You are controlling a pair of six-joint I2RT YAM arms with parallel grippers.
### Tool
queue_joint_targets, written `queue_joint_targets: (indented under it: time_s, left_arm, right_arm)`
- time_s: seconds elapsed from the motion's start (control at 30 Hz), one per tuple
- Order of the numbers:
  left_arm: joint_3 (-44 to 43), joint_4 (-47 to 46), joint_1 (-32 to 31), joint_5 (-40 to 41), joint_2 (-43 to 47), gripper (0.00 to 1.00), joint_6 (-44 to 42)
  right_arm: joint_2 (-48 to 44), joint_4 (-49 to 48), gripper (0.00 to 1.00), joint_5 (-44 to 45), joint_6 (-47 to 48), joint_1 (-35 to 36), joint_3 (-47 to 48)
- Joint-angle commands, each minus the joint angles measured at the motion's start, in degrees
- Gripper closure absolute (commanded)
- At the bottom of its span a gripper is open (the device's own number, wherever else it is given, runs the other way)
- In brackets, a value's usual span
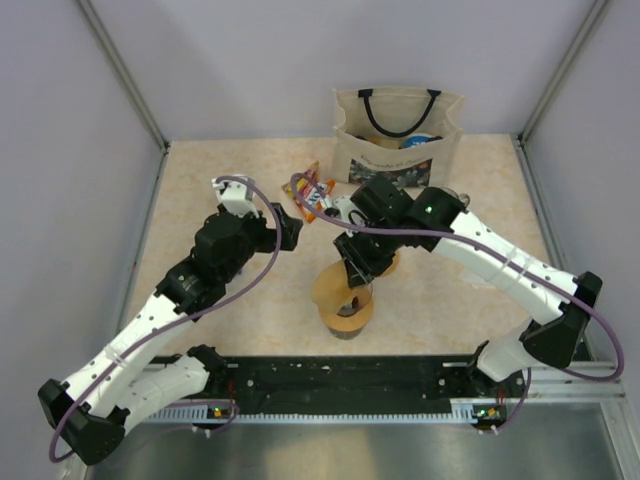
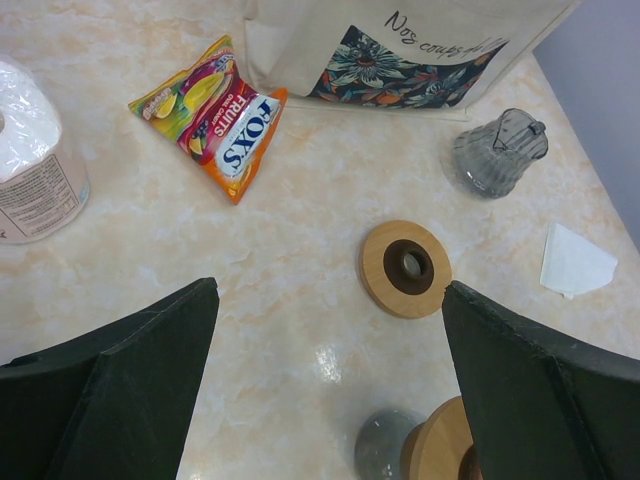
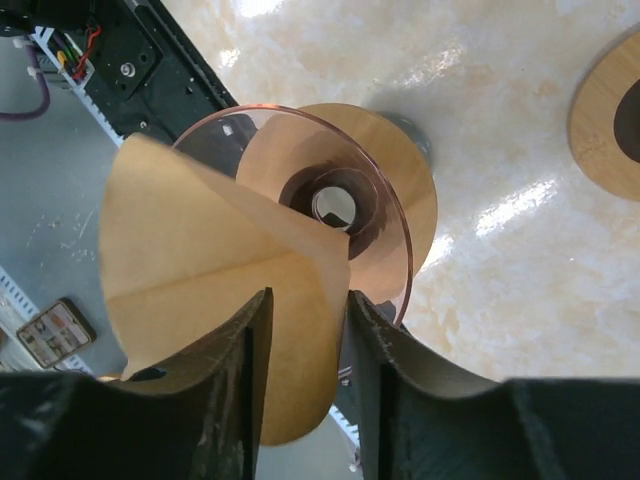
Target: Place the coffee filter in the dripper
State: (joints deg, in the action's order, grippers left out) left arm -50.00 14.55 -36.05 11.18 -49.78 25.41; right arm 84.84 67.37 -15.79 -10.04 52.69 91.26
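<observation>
In the right wrist view the filter [image 3: 200, 260] covers the dripper's [image 3: 385, 180] rim from 6 to 11 o'clock, and its own lower edge runs behind the right gripper's [image 3: 305, 300] fingers [image 3: 230, 400] — whether they touch the paper cannot be told. The ring [image 3: 610, 110] is cut by the picture's edge at 3 o'clock. In the left wrist view the roll [image 2: 35, 170] is cut off at 9 o'clock, the bag [image 2: 400, 50] at 12 and the dripper at 6 — only a bit of its collar and glass base shows. From above, the right gripper and filter hide the dripper's top, and the bag's wall hides most of its contents.
</observation>
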Motion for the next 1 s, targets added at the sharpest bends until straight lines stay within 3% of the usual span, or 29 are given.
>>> queue_joint_targets:
  time_s: [0.0,0.33,0.43,0.6,0.97]
  left_arm:
    - [-0.71,-1.45,0.37,-0.02,0.21,0.01,0.26]
    - [-0.98,-1.45,0.37,-5.55,-0.14,0.01,-1.15]
    - [-1.07,-1.45,0.37,-5.73,-0.58,0.01,-1.15]
    - [-1.24,-1.1,0.28,-5.38,-1.37,0.01,-1.06]
    - [-0.89,-0.57,0.37,-3.8,-1.37,0.01,-1.68]
  right_arm:
    - [-0.55,0.48,0.62,1.38,0.81,0.66,4.97]
    - [-5.2,1.27,0.45,9.98,-0.5,0.66,6.29]
    - [-7.05,0.13,0.48,10.61,-0.77,0.66,7.35]
    - [-7.49,-3.29,0.63,4.11,-1.12,0.66,6.3]
    - [-2.32,-7.96,0.64,4.44,1.16,4.79,1.2]
